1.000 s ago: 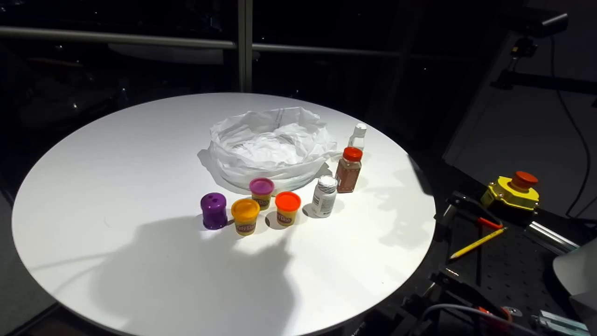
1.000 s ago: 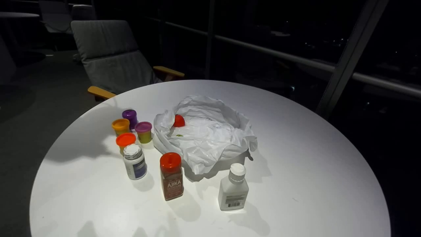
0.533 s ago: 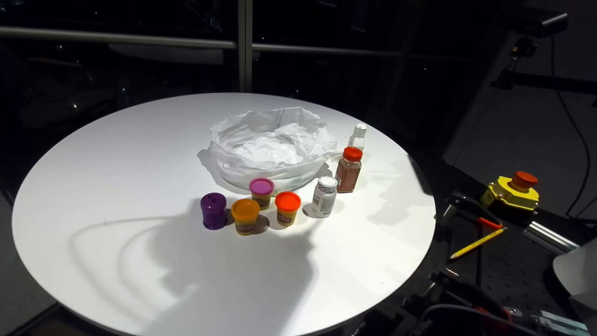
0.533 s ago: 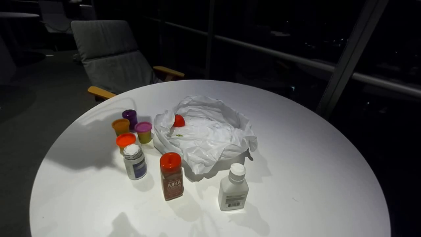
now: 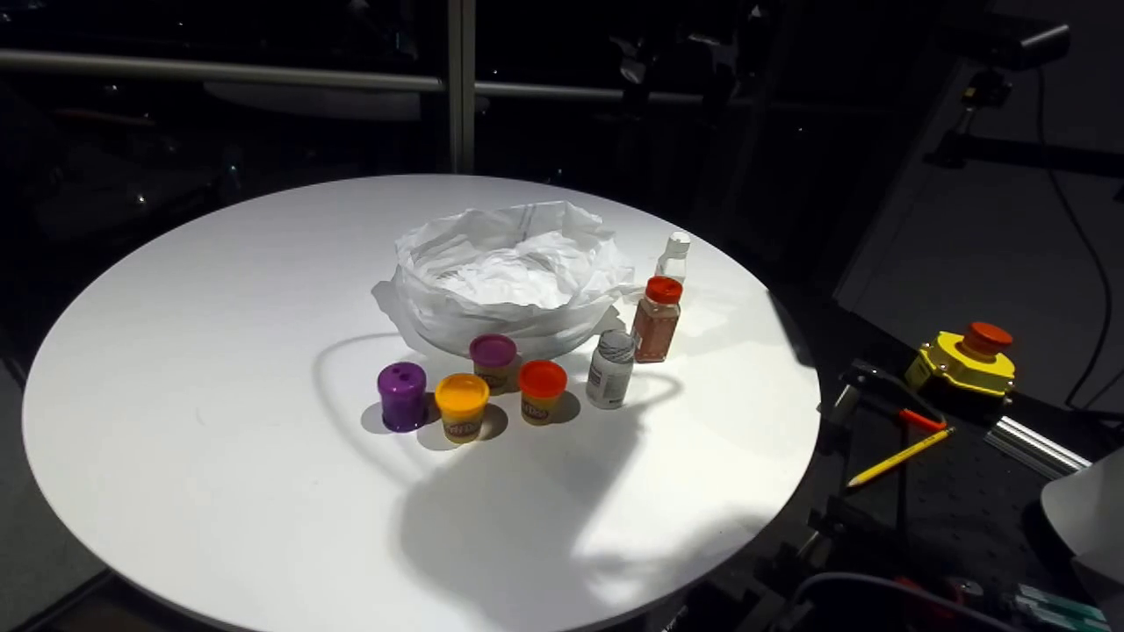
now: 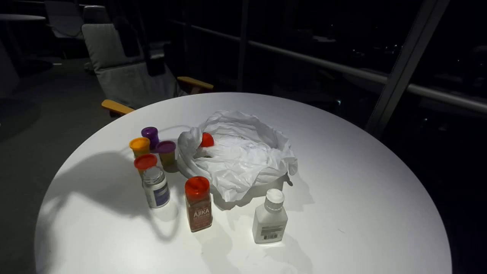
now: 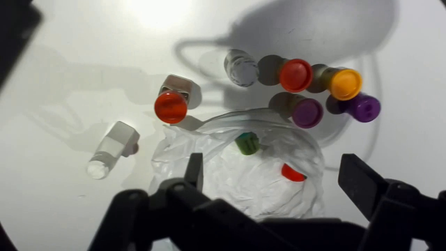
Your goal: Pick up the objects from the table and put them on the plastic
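Note:
A crumpled white plastic bag (image 5: pixel 505 329) lies open on the round table, with a green piece (image 7: pixel 248 143) and a red piece (image 7: pixel 292 173) in it. Beside it stand a purple container (image 5: pixel 403 399), tubs with orange (image 5: pixel 462 395), red (image 5: pixel 542 379) and pink-purple (image 5: pixel 493 351) lids, a white pill bottle (image 5: pixel 609 377), a red-capped AJIKA jar (image 6: pixel 199 211) and a white bottle (image 6: pixel 270 222). In the wrist view my gripper (image 7: pixel 273 169) is open and empty above the bag, fingers (image 7: pixel 195 170) wide apart. I cannot make the gripper out clearly in the exterior views.
A yellow box with a red button (image 5: pixel 966 364) and a pencil (image 5: pixel 900 458) lie on the black bench beyond the table edge. A grey chair (image 6: pixel 114 82) stands behind the table. Dark shapes show before the chair; I cannot tell what they are.
The large shadow on the table has shifted toward the pill bottle and darkened the red and pink-purple lids. Dark shapes have appeared before the chair. The objects and bag have not moved.

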Motion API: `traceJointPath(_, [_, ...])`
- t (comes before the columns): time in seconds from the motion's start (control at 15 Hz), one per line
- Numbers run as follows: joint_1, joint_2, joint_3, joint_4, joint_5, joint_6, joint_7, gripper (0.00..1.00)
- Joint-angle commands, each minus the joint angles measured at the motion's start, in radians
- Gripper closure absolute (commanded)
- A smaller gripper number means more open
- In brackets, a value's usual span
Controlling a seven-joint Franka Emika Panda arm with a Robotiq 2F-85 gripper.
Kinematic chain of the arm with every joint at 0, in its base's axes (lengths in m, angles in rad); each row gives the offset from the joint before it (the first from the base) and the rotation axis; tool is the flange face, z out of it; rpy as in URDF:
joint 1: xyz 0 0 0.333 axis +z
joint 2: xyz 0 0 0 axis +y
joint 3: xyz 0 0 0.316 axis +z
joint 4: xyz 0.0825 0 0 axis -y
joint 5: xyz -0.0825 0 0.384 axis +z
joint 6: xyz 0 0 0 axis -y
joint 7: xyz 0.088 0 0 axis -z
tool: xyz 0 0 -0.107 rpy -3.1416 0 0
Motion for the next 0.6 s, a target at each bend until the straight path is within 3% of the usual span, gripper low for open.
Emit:
traceJointPath(0.0, [-0.068, 0.064, -0.006, 0.011, -0.104, 0.028, 0.145, 0.00])
traceJointPath(0.53, [-0.114, 0.200, -0.138, -0.021, -0.088, 0.148, 0.181, 0.00])
